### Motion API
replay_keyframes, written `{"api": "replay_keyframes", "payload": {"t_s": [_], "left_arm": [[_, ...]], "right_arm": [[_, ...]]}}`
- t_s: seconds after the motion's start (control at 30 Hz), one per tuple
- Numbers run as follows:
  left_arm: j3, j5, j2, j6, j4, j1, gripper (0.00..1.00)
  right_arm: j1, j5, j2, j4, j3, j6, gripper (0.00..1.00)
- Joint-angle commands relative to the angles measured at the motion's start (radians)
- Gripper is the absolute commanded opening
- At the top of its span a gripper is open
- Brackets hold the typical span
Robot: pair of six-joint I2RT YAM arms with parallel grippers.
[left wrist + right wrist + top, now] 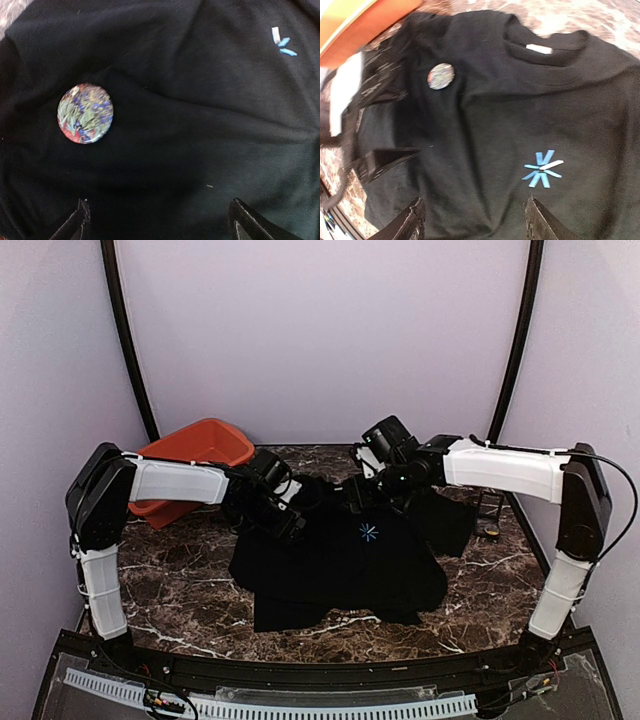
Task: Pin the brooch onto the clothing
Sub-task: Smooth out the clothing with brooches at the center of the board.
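The clothing, a black T-shirt (340, 560), lies spread on the marble table with its light-blue starburst print (368, 531) facing up. The brooch (85, 113), a small round disc with a multicoloured flowery face, rests flat on the shirt's chest (190, 130), on the other side of the chest from the print (283, 42). The right wrist view shows the brooch (441, 76) to the left of the collar. My left gripper (159, 202) hovers open over the fabric beside the brooch, holding nothing. My right gripper (475, 201) is also open and empty, above the shirt (485, 115) near the print (542, 170).
An orange-red tub (195, 455) stands at the back left, just behind the left arm. A small black case (490, 515) sits on the table to the right of the shirt. Bare marble table (180, 590) shows in front of and beside the shirt.
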Motion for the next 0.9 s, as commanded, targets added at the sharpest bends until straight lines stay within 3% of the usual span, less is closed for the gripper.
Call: {"api": "replay_keyframes", "payload": {"t_s": [0.0,0.4,0.87], "left_arm": [[0.034,-0.044,0.028,-0.014,0.027,0.008,0.96],[0.112,0.053,0.118,-0.059,0.042,0.069,0.95],[0.075,0.112,0.136,-0.095,0.073,0.066,0.86]], "right_arm": [[0.076,-0.021,-0.005,0.146,-0.080,0.004,0.66],[0.207,0.119,0.236,0.118,0.037,0.022,0.66],[0.270,0.105,0.361,0.071,0.121,0.105,0.65]]}}
